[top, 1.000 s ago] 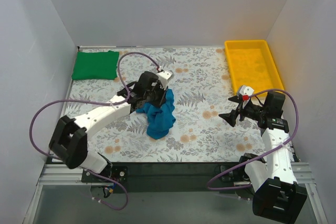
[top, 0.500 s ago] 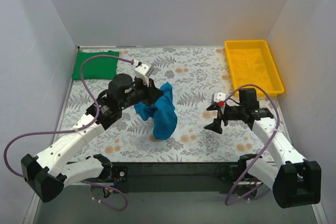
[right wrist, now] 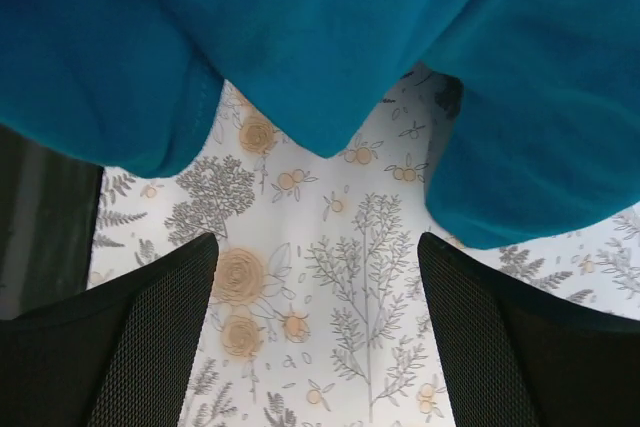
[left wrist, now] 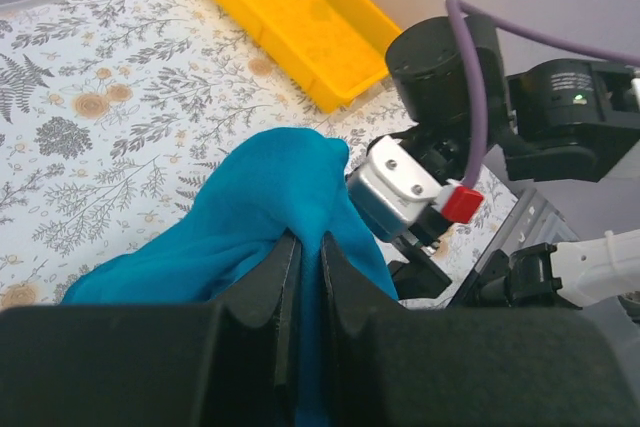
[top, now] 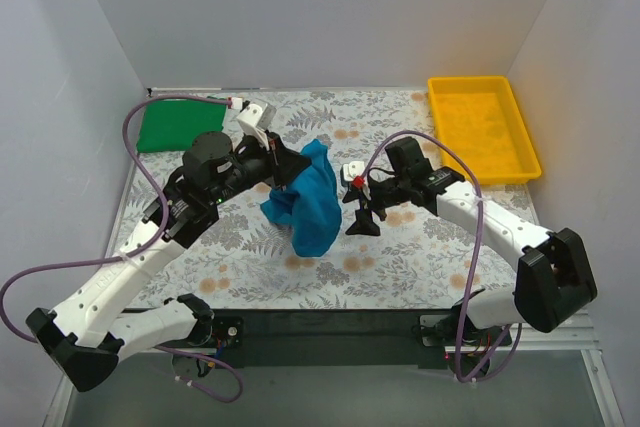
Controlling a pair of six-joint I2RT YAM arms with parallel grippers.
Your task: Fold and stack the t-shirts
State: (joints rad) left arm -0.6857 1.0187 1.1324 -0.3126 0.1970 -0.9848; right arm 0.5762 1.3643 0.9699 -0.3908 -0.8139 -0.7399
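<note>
The left gripper (top: 288, 171) is raised over the middle of the floral table (top: 400, 257), its jaws pinched together on a fold of the teal-blue t-shirt (top: 312, 202). In the left wrist view the two dark fingers (left wrist: 275, 282) press close with the blue cloth squeezed between them and bunching out above. The shirt hangs from that grip as a crumpled bundle. Its lower end seems to reach the table, though the top view does not settle whether it rests there or hangs just clear. The right gripper (top: 360, 215) sits just beside the hanging shirt on its right side, tilted toward it, with its jaws wide apart and holding nothing. The right wrist view shows bare patterned table between the fingers (right wrist: 150, 347) and the shirt's folds above them. The bright green t-shirt (top: 180, 125) lies folded flat in the far left corner of the table, well apart from both grippers. The yellow tray (top: 520, 142) stands at the far right.
</note>
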